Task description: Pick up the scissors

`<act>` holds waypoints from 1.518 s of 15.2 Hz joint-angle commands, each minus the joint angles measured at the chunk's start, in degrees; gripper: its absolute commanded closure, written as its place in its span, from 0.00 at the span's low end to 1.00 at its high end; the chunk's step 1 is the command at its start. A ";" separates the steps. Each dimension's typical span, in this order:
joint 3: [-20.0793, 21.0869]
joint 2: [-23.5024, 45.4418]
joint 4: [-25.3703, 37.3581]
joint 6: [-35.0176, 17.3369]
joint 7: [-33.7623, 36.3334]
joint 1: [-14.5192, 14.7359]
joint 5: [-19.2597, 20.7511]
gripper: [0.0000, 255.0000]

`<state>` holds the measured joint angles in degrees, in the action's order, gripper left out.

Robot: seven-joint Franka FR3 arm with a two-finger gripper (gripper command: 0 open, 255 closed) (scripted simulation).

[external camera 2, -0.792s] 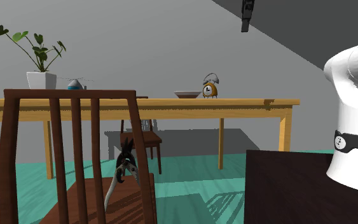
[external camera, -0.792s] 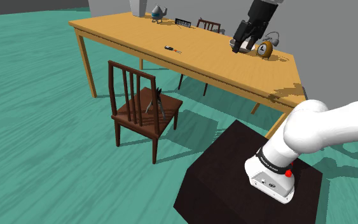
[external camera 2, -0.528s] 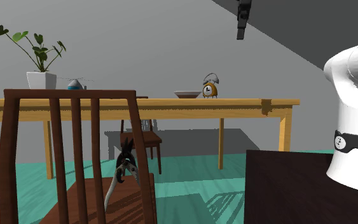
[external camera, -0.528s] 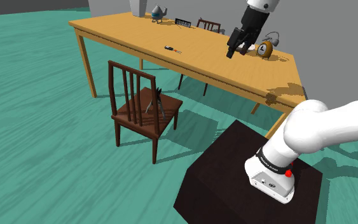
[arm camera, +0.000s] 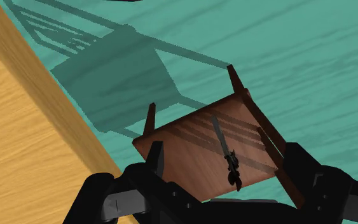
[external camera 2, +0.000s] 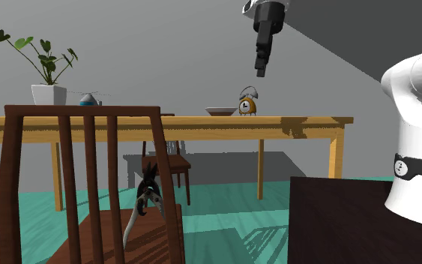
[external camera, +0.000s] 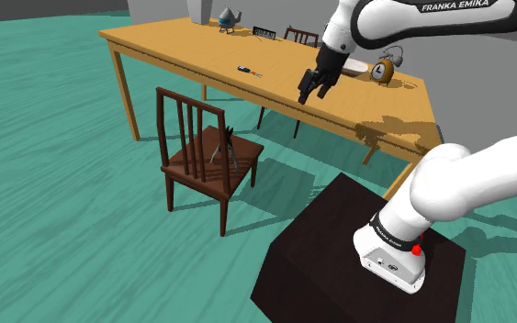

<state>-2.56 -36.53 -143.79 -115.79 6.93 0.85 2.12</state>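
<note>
Teal floor (external camera: 63, 183) surrounds a dark wooden chair (arm camera: 184, 153); on its seat I see the scissors (arm camera: 227, 156). Above the desk (external camera: 201, 55) edge, my fingers (arm camera: 156, 160) hang spread apart, gripping nothing.

A: Can you see all of the grey scissors with black handles (external camera 2: 149, 196)?
B: No. The dark brown wooden chair (external camera 2: 10, 187) covers part of them. The second exterior view's bottom edge cuts its seat.
A: And the little black and red thing (external camera: 248, 71) on the long yellow wooden table (external camera: 183, 48)?
B: Yes, all of it, in the shoulder view.
</note>
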 commanded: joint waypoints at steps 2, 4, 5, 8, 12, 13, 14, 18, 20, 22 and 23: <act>0.19 4.14 -1.92 -7.47 0.14 0.39 -0.06 0.00; 0.28 7.67 -2.61 -12.48 0.18 0.62 -0.08 0.00; 0.33 9.57 -2.80 -14.96 0.19 0.74 -0.09 0.00; 0.47 15.71 -2.76 -22.23 0.25 1.09 -0.11 0.00; 0.72 24.68 -1.27 -31.27 0.36 1.49 -0.09 0.00; 0.77 27.02 -0.65 -33.38 0.41 1.59 -0.06 0.00; 0.83 29.38 0.07 -35.41 0.45 1.68 -0.02 0.00; 1.10 38.93 3.88 -42.71 0.76 1.98 0.28 0.00; 1.16 43.71 6.32 -45.83 0.99 2.19 0.54 0.00; 1.19 48.46 9.10 -48.58 1.27 2.39 0.87 0.00; 1.17 50.82 10.61 -49.82 1.41 2.53 1.04 0.00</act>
<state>-1.41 11.85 -134.58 -164.13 8.19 3.25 3.01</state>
